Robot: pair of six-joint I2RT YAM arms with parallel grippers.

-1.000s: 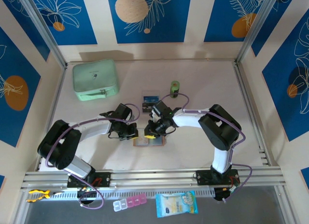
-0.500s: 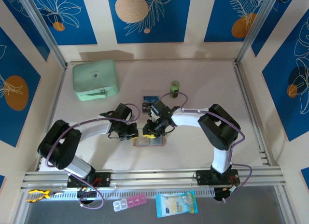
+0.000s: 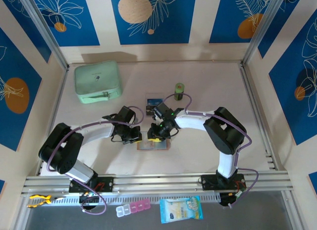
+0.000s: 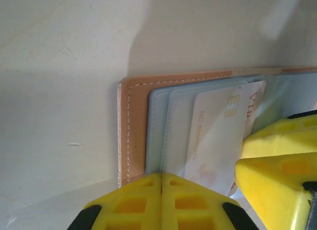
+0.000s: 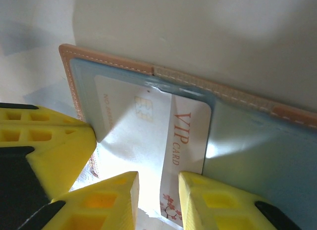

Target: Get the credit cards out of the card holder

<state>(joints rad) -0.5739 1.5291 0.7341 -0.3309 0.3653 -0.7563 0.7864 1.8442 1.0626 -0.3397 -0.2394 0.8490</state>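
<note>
Pale surface (image 3: 208, 91) carries the tan card holder (image 4: 132, 131), lying open between both arms. We see the left fingers (image 4: 148, 190) pressed together at its stitched edge, while the right fingers (image 5: 213, 200) stand apart astride a white card (image 5: 148, 121) partly out of its clear pocket.

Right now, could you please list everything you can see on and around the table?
wallet: one, tan, open flat, middle of the table.
white card: one, red lettering, lying in the wallet.
loose card: one, blue and dark, flat beyond the wallet.
zip case: one, mint green, far left.
cylinder: one, green, upright, far middle.
pill box: one, pink, grey ledge in front.
packet: one, blue and yellow, same ledge.
small tool: one, yellow, near-left corner.
left gripper: one, yellow fingers, shut, on the wallet's edge.
right gripper: one, yellow fingers, apart, over the white card.
</note>
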